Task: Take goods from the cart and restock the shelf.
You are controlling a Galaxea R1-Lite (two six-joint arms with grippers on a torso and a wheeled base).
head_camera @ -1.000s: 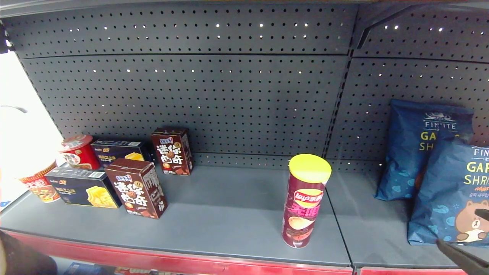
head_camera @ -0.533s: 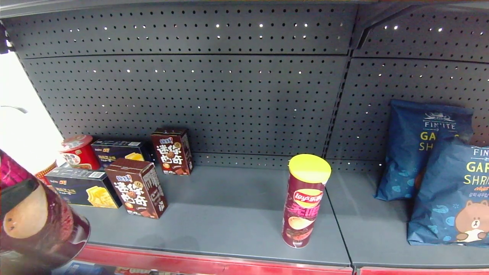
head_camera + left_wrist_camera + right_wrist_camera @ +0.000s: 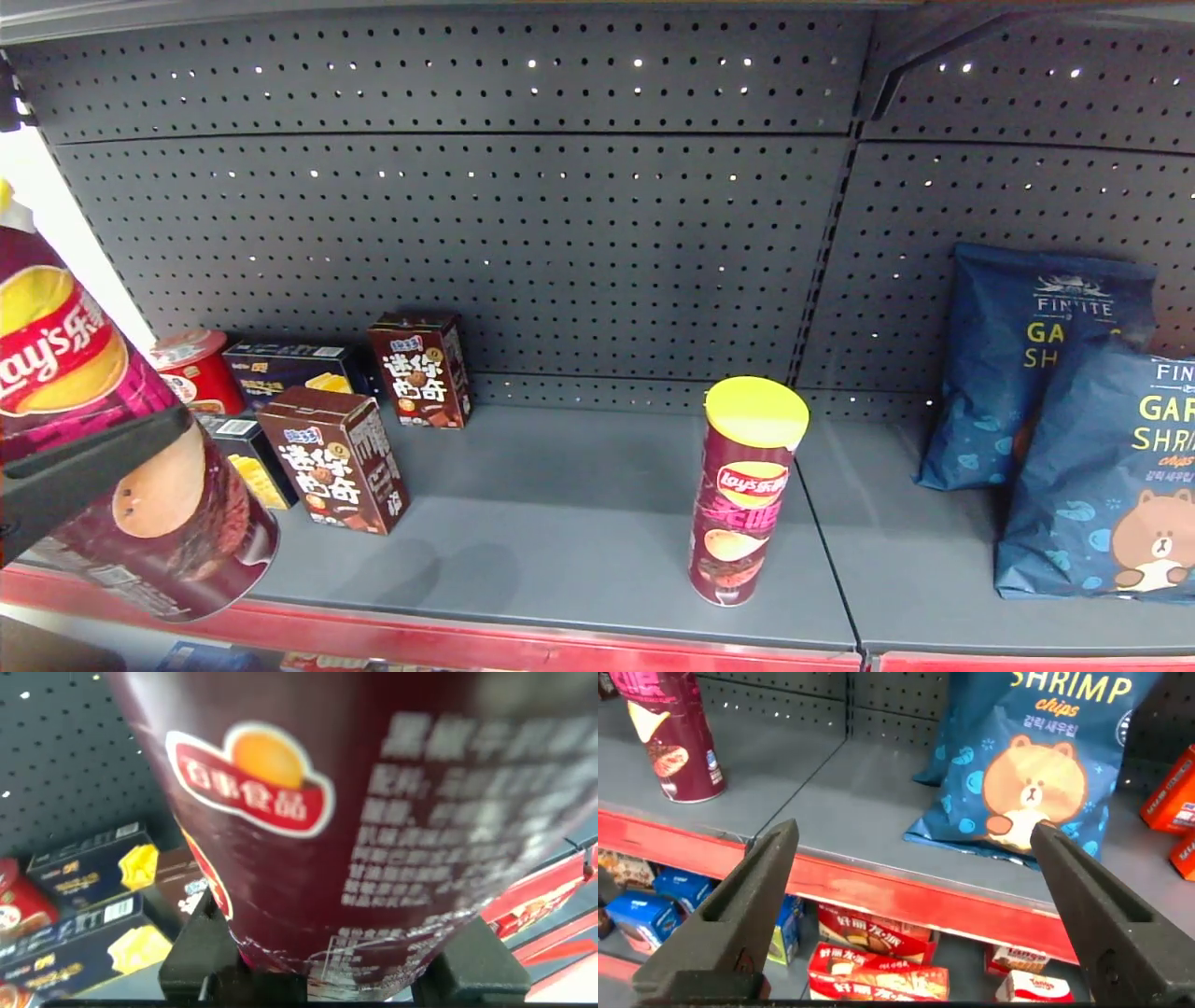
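Observation:
My left gripper (image 3: 93,467) is shut on a maroon chip can (image 3: 103,439), held tilted at the far left in front of the shelf's front edge. From the left wrist, that held chip can (image 3: 374,812) sits between the black fingers (image 3: 201,961). A second maroon chip can (image 3: 744,490) with a yellow lid stands upright on the grey shelf (image 3: 560,532), and it also appears from the right wrist as the standing can (image 3: 673,737). My right gripper (image 3: 920,915) is open with nothing between its fingers, low in front of the shelf's red edge (image 3: 878,891).
Brown boxes (image 3: 336,457), dark blue boxes (image 3: 289,366) and a red noodle cup (image 3: 194,369) crowd the shelf's left. Blue shrimp chip bags (image 3: 1102,467) lean at the right. Bare shelf lies between the boxes and the standing can. Packaged goods (image 3: 878,952) fill the lower shelf.
My left gripper has risen into view at the far left with the chip can and come up and right. The right gripper's fingertip has dropped out of the head view.

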